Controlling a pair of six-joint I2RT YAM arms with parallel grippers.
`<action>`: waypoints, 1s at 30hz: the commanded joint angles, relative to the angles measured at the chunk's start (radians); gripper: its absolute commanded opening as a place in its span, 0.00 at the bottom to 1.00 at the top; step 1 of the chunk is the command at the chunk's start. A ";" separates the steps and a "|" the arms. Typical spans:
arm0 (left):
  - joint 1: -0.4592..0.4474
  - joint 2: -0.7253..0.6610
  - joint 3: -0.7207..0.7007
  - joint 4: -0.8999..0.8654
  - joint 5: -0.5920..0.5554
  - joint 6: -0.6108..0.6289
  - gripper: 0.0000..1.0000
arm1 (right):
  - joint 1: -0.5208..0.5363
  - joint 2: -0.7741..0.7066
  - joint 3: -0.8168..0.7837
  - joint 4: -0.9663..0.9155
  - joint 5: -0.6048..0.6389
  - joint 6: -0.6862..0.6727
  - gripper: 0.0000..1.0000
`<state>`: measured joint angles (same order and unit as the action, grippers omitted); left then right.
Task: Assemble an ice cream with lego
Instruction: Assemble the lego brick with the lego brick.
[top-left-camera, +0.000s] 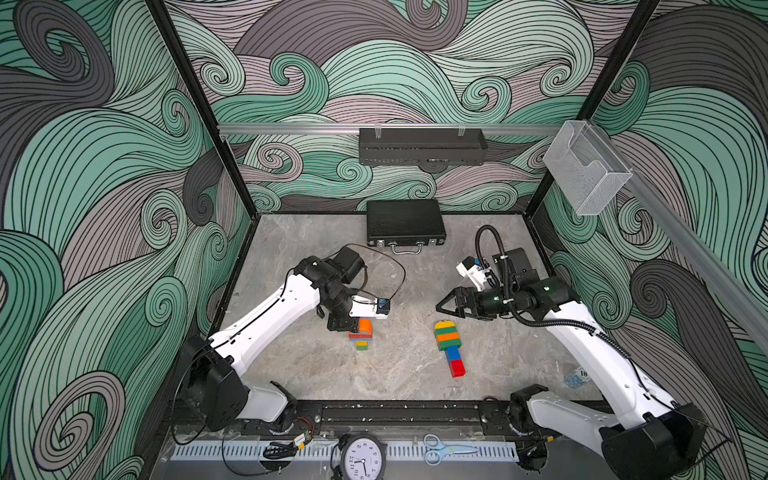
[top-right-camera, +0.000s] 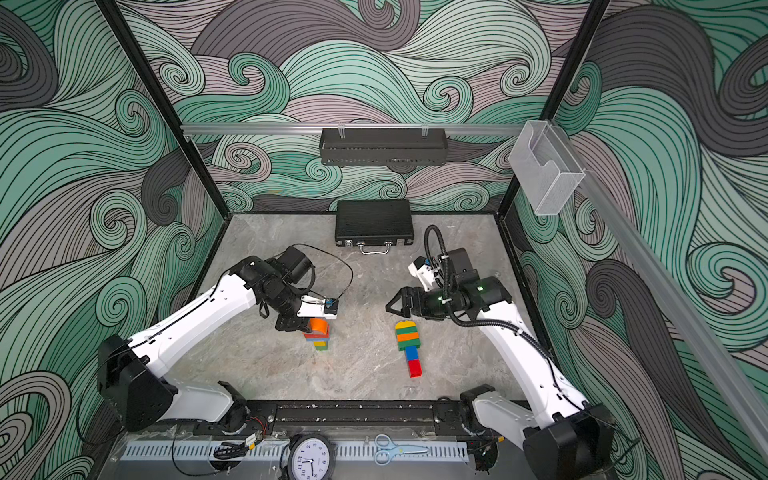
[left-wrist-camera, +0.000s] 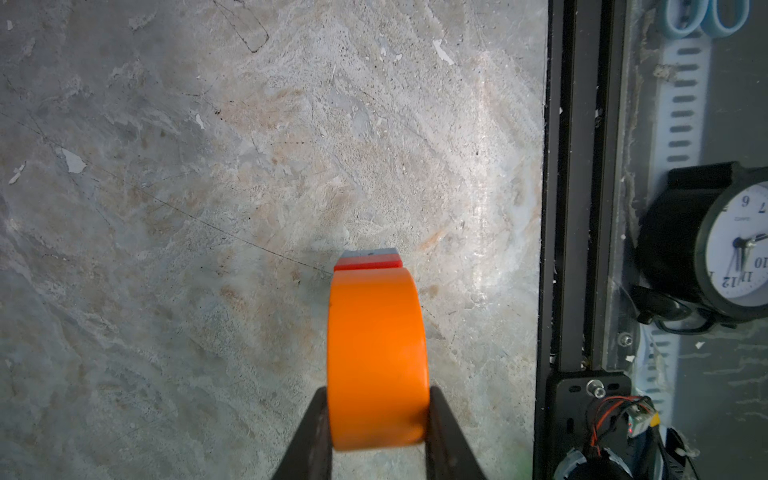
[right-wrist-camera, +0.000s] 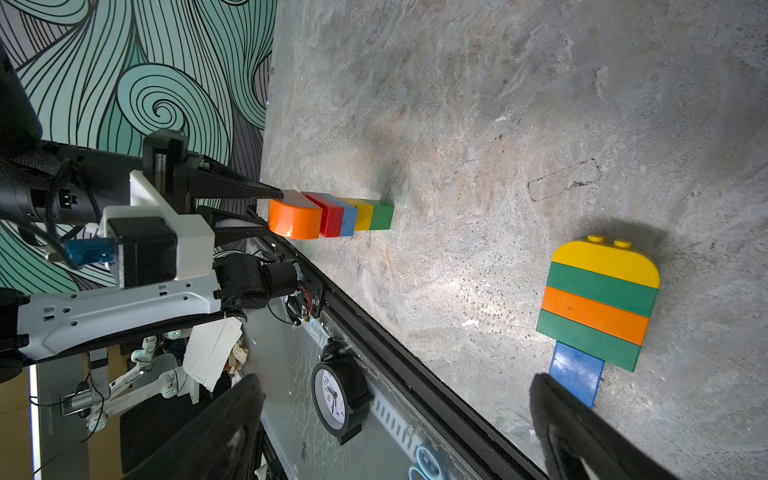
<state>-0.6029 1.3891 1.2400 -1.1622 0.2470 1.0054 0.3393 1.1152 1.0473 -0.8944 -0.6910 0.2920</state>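
Tabletop (top-left-camera: 399, 374), left end effector (left-wrist-camera: 378, 401) gripping orange half-round (left-wrist-camera: 376, 349)

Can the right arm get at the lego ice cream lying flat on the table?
Probably yes: the open right gripper hovers near the ice cream, by its yellow end, with only bare table between.

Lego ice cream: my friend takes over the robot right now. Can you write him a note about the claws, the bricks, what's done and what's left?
Left gripper: shut on the orange half-round piece, atop the small stack (red, blue, yellow, green) standing on the table.
Right gripper: open, empty, near the striped ice cream.
Done: striped ice cream lies flat, looks complete.
Left: probably press the orange piece home, then release.
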 joint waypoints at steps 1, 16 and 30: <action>0.009 -0.017 0.024 -0.005 0.021 0.007 0.00 | 0.006 0.005 0.022 -0.016 0.001 -0.008 0.99; 0.009 -0.026 0.019 0.011 0.018 -0.069 0.00 | 0.009 0.001 0.023 -0.017 0.008 -0.004 0.99; 0.008 -0.044 -0.013 0.023 0.023 -0.064 0.00 | 0.010 0.003 0.022 -0.017 0.011 -0.002 0.99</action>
<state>-0.6029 1.3758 1.2377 -1.1431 0.2516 0.9459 0.3443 1.1152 1.0473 -0.8959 -0.6876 0.2924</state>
